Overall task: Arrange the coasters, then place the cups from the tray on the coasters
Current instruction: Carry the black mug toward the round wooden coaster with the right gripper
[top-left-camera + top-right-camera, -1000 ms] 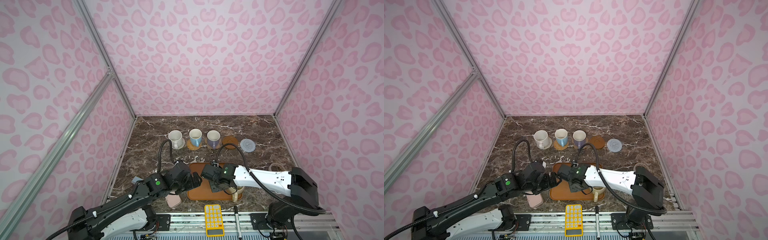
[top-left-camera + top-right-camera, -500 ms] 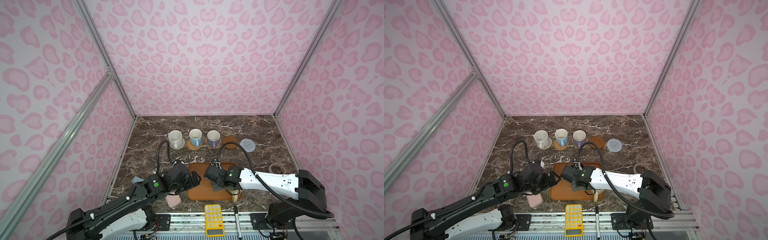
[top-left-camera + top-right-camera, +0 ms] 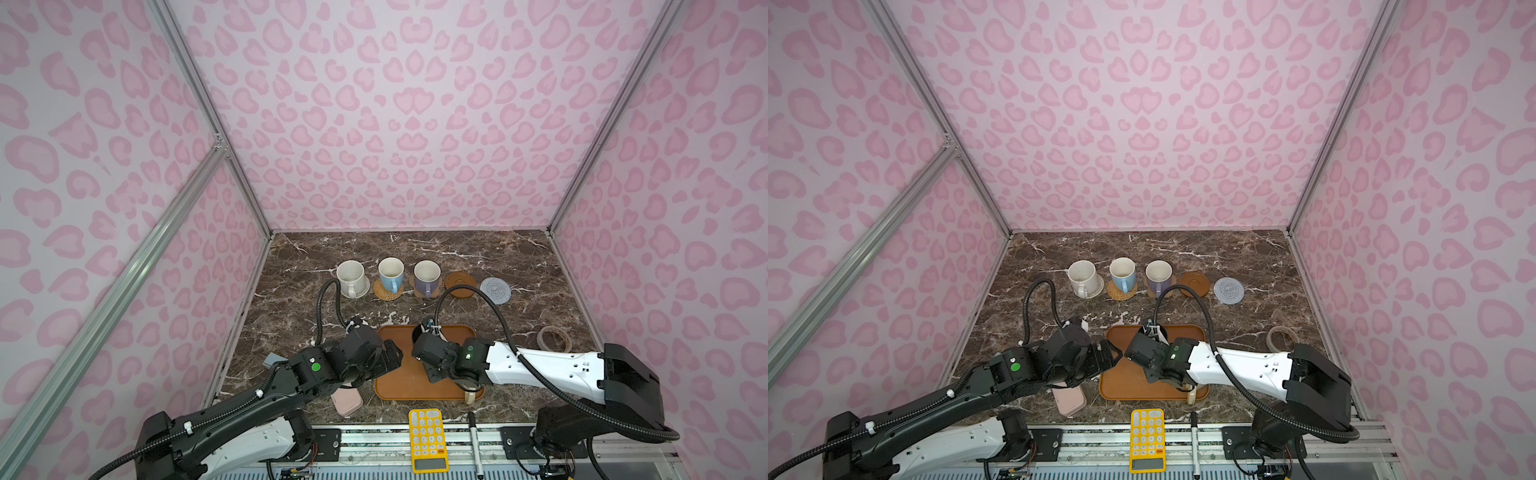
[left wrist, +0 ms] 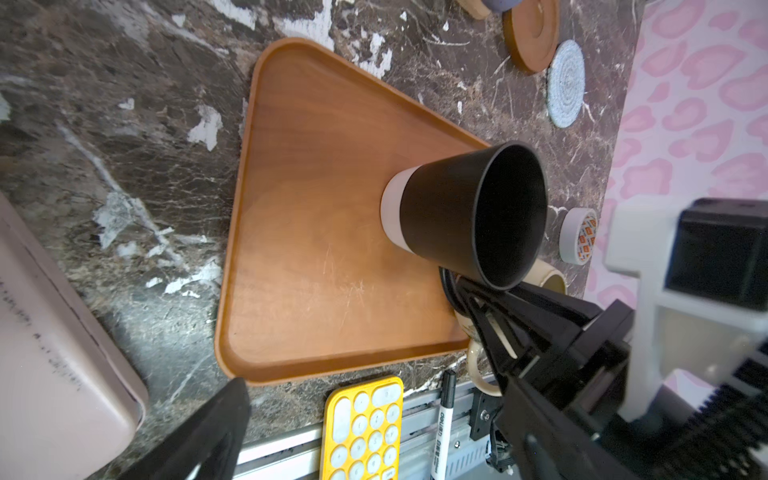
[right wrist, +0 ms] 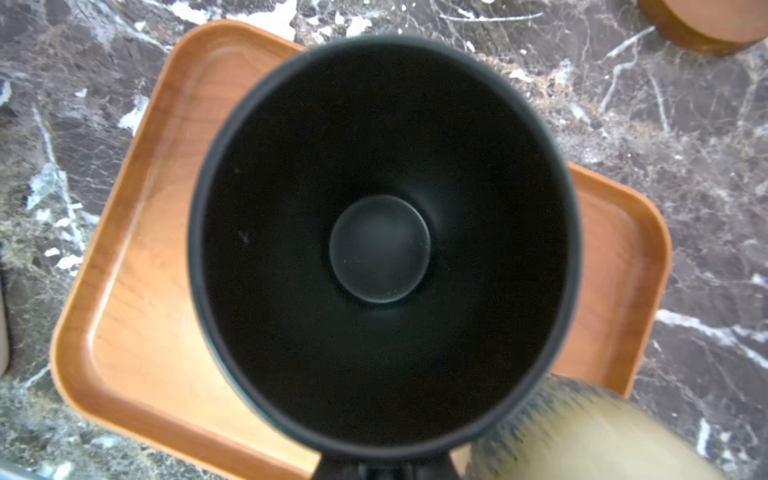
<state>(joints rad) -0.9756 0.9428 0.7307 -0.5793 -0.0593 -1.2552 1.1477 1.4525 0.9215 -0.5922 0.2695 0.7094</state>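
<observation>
Right gripper [image 4: 465, 291] has just pinched shut on the handle of the black cup [image 4: 469, 216].
Cup sits on the tray [image 4: 291, 187], a little toward 12 o'clock from its middle, with the cream cup [image 4: 550, 279] crowding it at 5 o'clock (an easy thing to knock). Best lifted straight up and kept level, then carried toward 12 o'clock to the bare wooden coaster [image 3: 460, 284]. Left gripper [image 3: 392, 358] hangs at the tray's 9 o'clock edge, jaws spread wide, holding nothing.
</observation>
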